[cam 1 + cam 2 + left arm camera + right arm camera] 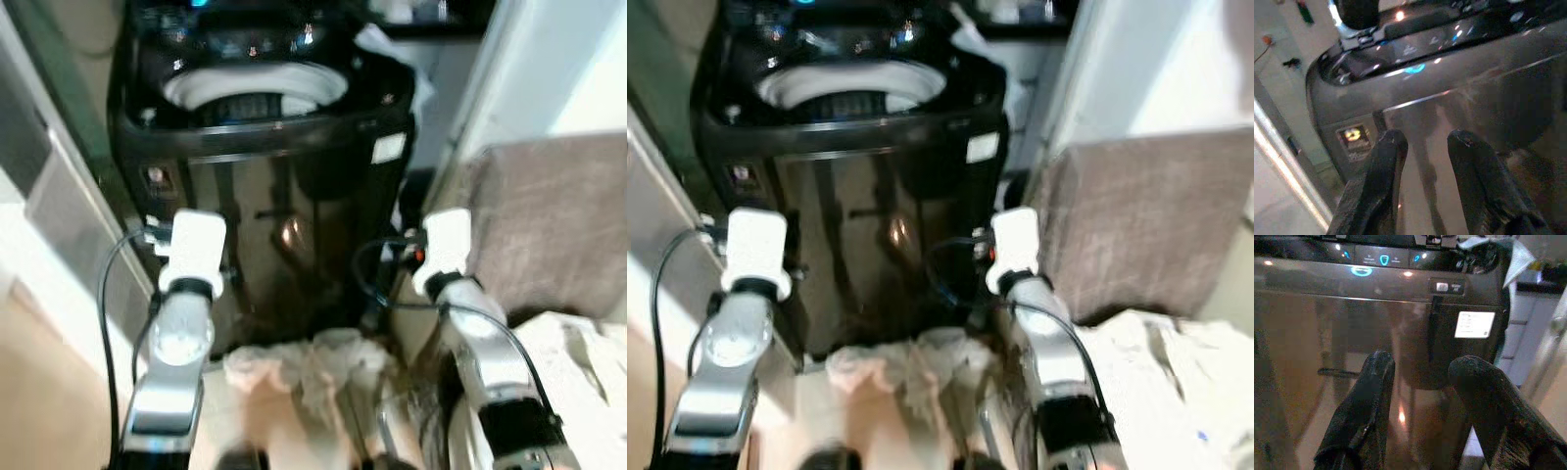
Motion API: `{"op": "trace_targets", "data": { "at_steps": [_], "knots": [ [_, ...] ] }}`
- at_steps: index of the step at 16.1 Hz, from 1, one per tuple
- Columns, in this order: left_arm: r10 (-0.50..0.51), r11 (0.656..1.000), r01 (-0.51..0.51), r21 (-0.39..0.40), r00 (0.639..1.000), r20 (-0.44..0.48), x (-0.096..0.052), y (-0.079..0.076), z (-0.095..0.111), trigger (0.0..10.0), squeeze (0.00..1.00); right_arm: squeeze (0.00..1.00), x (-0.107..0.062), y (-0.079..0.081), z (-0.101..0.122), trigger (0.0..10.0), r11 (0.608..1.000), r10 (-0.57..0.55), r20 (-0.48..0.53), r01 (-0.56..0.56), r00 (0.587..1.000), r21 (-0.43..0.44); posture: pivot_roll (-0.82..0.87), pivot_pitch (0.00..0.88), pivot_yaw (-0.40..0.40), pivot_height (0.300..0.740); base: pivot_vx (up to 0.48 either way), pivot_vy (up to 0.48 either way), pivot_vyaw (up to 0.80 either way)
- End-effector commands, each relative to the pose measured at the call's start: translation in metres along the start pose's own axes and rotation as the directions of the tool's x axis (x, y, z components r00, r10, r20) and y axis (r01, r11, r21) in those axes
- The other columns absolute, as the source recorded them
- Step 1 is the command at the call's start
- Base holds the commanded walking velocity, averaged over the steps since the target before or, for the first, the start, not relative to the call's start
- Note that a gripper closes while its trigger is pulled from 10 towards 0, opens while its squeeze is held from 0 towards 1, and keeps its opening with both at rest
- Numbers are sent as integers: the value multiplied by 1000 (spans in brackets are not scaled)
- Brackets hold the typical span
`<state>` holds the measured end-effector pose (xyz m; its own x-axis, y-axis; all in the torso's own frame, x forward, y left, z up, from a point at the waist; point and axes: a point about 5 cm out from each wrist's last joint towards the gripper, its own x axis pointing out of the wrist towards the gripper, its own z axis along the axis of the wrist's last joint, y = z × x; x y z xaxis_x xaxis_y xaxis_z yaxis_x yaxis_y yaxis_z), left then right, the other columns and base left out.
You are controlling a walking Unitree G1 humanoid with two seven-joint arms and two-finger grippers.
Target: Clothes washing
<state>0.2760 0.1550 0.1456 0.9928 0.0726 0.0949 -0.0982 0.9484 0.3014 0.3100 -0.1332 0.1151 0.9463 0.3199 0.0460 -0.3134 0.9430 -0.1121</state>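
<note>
One washer (265,166) stands ahead, glossy black, top-loading, its lid up and white drum rim (255,86) showing; one white label (389,148) sits on its front. One pale, crumpled clothes heap (304,367) lies on the floor at its base, between the arms. Two grippers face the front panel: the left gripper (1422,147) and right gripper (1420,377), each parted and holding nothing.

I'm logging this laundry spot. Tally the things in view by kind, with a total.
Washing machine: 1
Grippers: 2, the left gripper and the right gripper, both open and empty
Pale clothes pile on the floor: 1
Brown textured cover: 1
White label on the machine: 1
Total: 6
</note>
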Motion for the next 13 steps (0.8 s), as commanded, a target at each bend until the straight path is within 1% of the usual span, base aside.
{"op": "trace_targets", "data": {
  "at_steps": [1, 3, 5, 6, 8, 9, 10, 11, 13],
  "knots": [
    [9, 1000, -9, 5, 1000, 6, 1, 0, 1, 10000, 0, 0, 8, 5, 20, 10000, 998, 31, 87, -26, 996, -55, -29, 37, -19, 740, 0, 0, -631],
    [10, 1000, -10, 2, 1000, 5, 2, 0, 0, 10000, 0, 0, 12, -3, 30, 10000, 992, -13, 140, 31, 990, -124, -31, 30, -20, 740, 0, 0, -616],
    [7, 1000, -7, 3, 1000, 3, 4, 0, -1, 10000, 0, 0, 11, -13, 27, 10000, 981, -72, 142, 96, 987, -169, -32, 16, -17, 740, 0, 0, -612],
    [3, 1000, -3, 7, 1000, 5, 4, -1, -1, 10000, 0, 0, 10, -14, 26, 10000, 978, -79, 145, 105, 986, -181, -32, 16, -17, 740, 0, 0, -613],
    [-12, 1000, 12, 12, 1000, 18, 6, -2, -1, 10000, 0, 0, 6, -19, 36, 10000, 952, -129, 226, 184, 966, -246, -36, 7, -14, 740, 0, 0, -619],
    [-15, 1000, 15, 13, 1000, 23, 7, -2, 0, 10000, 0, 0, 4, -24, 43, 10000, 930, -171, 279, 248, 945, -272, -42, 0, -9, 740, 0, 0, -606],
    [-15, 1000, 15, 13, 1000, 23, 7, -2, 0, 10000, 0, 0, 4, -24, 43, 10000, 930, -171, 279, 248, 945, -272, -42, 0, -9, 740, 0, 0, -606],
    [-25, 1000, 24, 12, 999, 31, 9, -4, 1, 10000, 0, 0, 0, -36, 47, 10000, 905, -262, 308, 343, 915, -250, -55, 0, -1, 740, 0, 0, -575],
    [-30, 999, 30, 11, 999, 33, 10, -4, 1, 10000, 0, 0, -2, -41, 43, 10000, 900, -303, 281, 371, 910, -230, -55, 0, -1, 740, 0, 0, -534]
  ]
}}
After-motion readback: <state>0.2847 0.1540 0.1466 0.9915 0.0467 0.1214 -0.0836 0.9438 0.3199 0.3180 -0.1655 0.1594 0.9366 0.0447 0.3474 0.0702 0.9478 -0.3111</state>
